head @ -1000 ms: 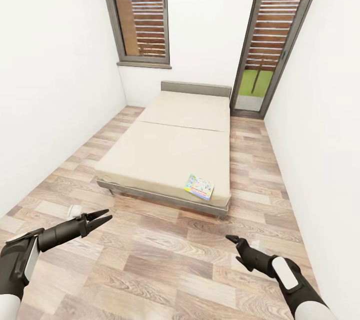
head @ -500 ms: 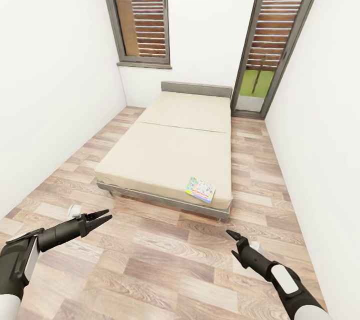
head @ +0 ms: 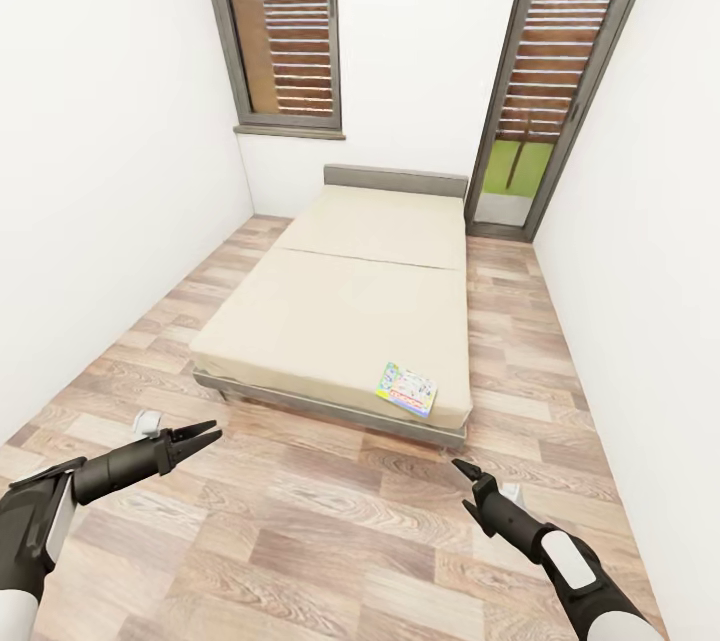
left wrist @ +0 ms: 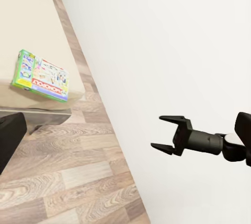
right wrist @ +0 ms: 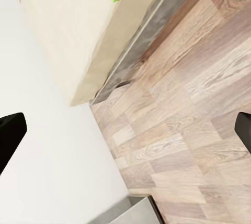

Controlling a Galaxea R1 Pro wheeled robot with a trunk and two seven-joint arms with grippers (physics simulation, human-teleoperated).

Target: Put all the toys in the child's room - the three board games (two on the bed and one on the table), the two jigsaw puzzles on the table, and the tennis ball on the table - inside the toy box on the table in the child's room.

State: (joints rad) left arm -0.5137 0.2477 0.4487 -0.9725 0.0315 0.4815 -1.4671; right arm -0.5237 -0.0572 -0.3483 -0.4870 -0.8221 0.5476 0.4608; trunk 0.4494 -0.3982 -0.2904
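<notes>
White walls close in a narrow room with a wood-plank floor (head: pixel 330 541), and we face the bed (head: pixel 350 311) from its foot end. Two tall dark-framed windows (head: pixel 285 21) stand in the far wall, with slatted wood outside them. Beige sheeting covers the bed, and its grey headboard sits against the far wall between the windows.

We see one board game (head: pixel 406 388), a flat white-and-green box with a red band, lying flat on the bed near the foot-end corner on our right side. From the left wrist camera the same box (left wrist: pixel 41 76) lies close to the mattress edge, its green border away from the corner.

Our left gripper (head: pixel 203 438) hangs over the floor short of the bed's foot, on our left, its two black fingers spread apart with nothing between them. Our right gripper (head: pixel 462 469) hangs over the floor on our right, below the corner where the box lies; from the left wrist camera its fingers (left wrist: pixel 168 132) stand apart and empty. Both grippers are well apart from the box.
</notes>
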